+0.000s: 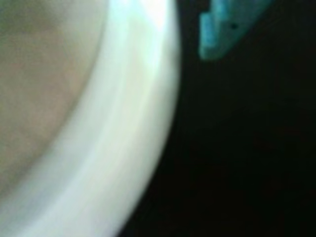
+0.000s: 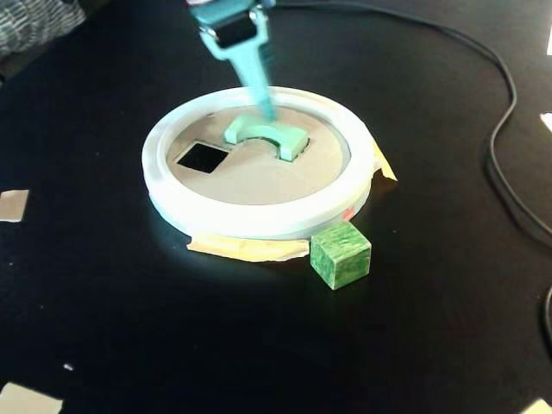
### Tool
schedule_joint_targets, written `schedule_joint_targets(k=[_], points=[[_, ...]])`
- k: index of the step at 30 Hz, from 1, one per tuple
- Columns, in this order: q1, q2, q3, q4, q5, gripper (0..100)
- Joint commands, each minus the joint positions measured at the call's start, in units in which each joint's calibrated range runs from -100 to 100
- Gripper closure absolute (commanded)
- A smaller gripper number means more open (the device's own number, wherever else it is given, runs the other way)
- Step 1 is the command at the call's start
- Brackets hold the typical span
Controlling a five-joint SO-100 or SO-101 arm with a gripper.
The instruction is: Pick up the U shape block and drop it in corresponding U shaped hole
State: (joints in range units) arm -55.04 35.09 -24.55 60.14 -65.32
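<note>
Over the round tray (image 2: 259, 220), the gripper (image 2: 263, 116) reaches steeply down, seemingly grasping the U-shaped block (image 2: 266, 135).

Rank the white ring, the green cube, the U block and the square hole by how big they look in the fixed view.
1. white ring
2. U block
3. green cube, though it sits nearer the camera, so its place against the U block is unsure
4. square hole

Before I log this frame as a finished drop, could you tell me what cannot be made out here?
- Gripper, fixed view: upper part cut by the top edge; open or shut unclear.
- U block, fixed view: gripper covers its middle; seated in a hole or resting on top, unclear.
- White ring, wrist view: blurred, too close.
</note>
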Motion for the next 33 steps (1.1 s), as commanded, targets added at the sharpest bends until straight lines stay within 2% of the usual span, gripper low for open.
schedule_joint_targets(k=[1, 5, 8, 10, 11, 15, 16, 20, 21, 26, 29, 33], points=[[-0.51, -9.96, -7.97, 0.73, -0.10, 0], [0.36, -9.96, -10.06, 0.73, 2.30, 0], [2.11, -9.96, -10.06, 0.73, 9.18, 0], [5.73, -9.96, -9.79, 0.73, 14.85, 0], [7.98, -9.96, -9.24, 0.83, 20.02, 0], [14.97, -9.96, -9.06, 2.23, 34.38, 0], [18.22, -10.05, -9.06, 5.44, 40.54, 0], [26.96, -10.05, -9.15, 18.89, 51.23, 0], [30.45, -10.05, -9.70, 25.11, 54.21, 0], [40.56, -15.52, -9.15, 38.26, 62.22, 0], [45.68, -21.52, -8.97, 39.86, 66.32, 0], [53.55, -29.22, -8.97, 39.86, 68.18, 0]])
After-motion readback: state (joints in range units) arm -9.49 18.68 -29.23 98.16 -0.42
